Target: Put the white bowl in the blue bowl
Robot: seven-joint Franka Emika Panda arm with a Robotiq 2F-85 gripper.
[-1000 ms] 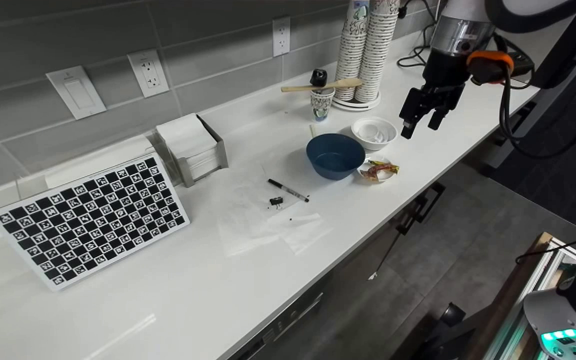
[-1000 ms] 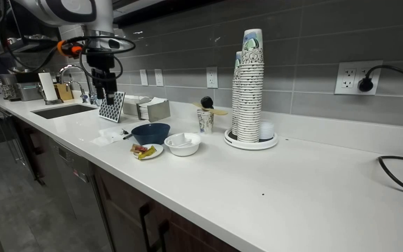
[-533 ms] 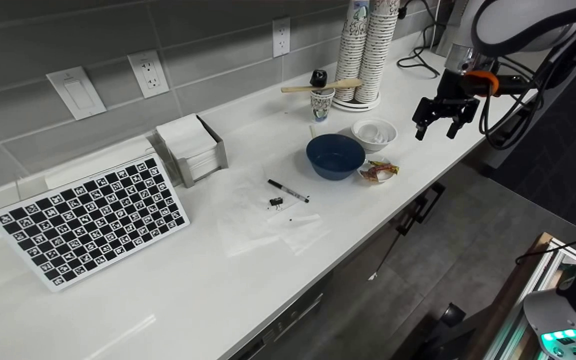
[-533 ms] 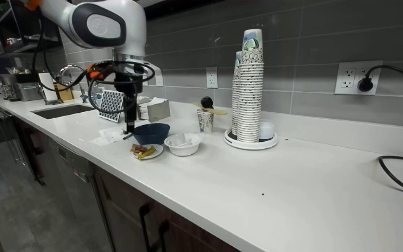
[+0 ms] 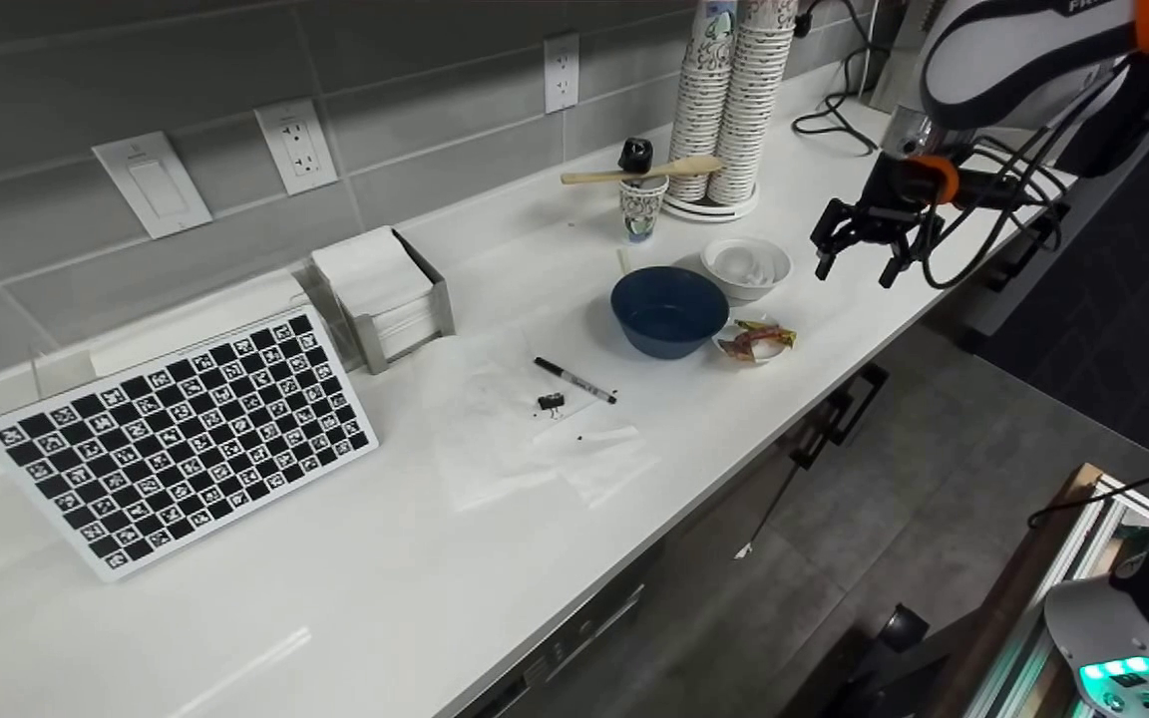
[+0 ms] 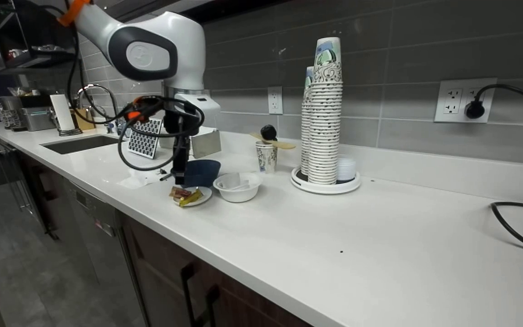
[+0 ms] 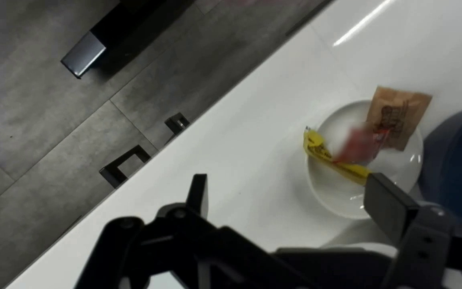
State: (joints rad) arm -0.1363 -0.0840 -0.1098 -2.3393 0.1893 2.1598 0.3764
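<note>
Gripper (image 6: 179, 179): lower and farther right in an exterior view than half a second ago; its fingers (image 7: 389, 208) stand apart, a wide gap between them in the wrist view.
White bowl (image 6: 239, 195): upright on the white countertop (image 6: 379, 272), whitish pieces lying inside it.
Blue bowl (image 5: 670, 334): upright, just beside the white bowl and partly behind the gripper in an exterior view; whether the two bowls touch, I cannot tell.
Small plate (image 7: 329, 196): white, near both bowls; one finger overlaps its rim in the wrist view.
Yellow packet (image 7: 333, 160): on the plate, one end past the rim.
Brown packet (image 7: 401, 114): partly over the rim.
Red packet (image 7: 357, 144): between those two, blurred.
Marker (image 5: 574, 380): lying near the blue bowl.
Paper cup (image 5: 640, 211): near the tiled wall (image 5: 465, 179), a wooden spatula (image 5: 646, 171) across its top.
Cup stacks (image 6: 325, 127): tall, patterned, upright on a round tray (image 6: 325, 190).
Napkin holder (image 6: 206, 144): farther along the wall, loaded with white napkins (image 5: 375, 274).
Checkered board (image 5: 191, 439): tilted, beside the napkin holder.
</note>
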